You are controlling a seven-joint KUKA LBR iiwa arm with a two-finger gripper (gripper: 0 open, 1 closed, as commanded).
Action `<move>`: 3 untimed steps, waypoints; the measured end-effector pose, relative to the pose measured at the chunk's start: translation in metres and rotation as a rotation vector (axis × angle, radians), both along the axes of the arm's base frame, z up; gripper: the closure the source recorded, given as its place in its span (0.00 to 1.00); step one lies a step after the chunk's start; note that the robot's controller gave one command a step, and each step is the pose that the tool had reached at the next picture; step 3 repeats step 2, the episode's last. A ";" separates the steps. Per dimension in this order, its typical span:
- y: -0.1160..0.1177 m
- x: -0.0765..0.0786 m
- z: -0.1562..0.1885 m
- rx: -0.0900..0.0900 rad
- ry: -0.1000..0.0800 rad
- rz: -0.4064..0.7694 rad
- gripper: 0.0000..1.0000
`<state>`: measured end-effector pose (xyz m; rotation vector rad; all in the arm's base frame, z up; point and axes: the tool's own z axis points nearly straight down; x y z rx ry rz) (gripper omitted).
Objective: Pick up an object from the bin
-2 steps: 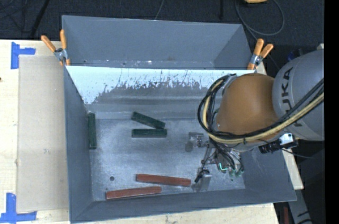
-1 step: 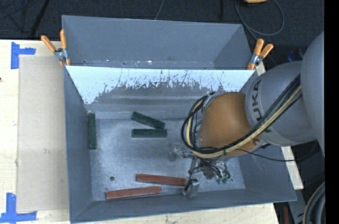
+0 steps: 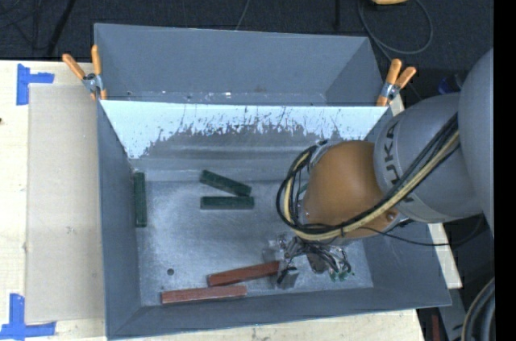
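Camera view from above: gripper (image 3: 289,268) low over the floor of the grey metal bin (image 3: 113,170), at the right end of the upper reddish-brown bar (image 3: 242,275), probably placed there to take that free end; open or closed, impossible to tell. Just below, nearly parallel, a lower reddish-brown bar (image 3: 203,294). Well apart, a tilted dark green bar (image 3: 226,184), a level dark green bar (image 3: 226,202) and an upright dark green bar (image 3: 139,198) by the left wall. All flat, straight-edged, matte slats, seemingly rigid; floor speckled and scuffed.
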<state>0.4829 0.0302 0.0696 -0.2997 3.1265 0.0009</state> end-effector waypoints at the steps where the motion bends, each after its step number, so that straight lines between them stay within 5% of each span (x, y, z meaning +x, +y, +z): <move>1: 0.011 0.012 0.126 0.000 -0.007 0.044 1.00; 2: 0.030 0.037 0.190 -0.001 -0.005 0.442 1.00; 3: 0.030 0.037 0.190 -0.001 -0.005 0.442 1.00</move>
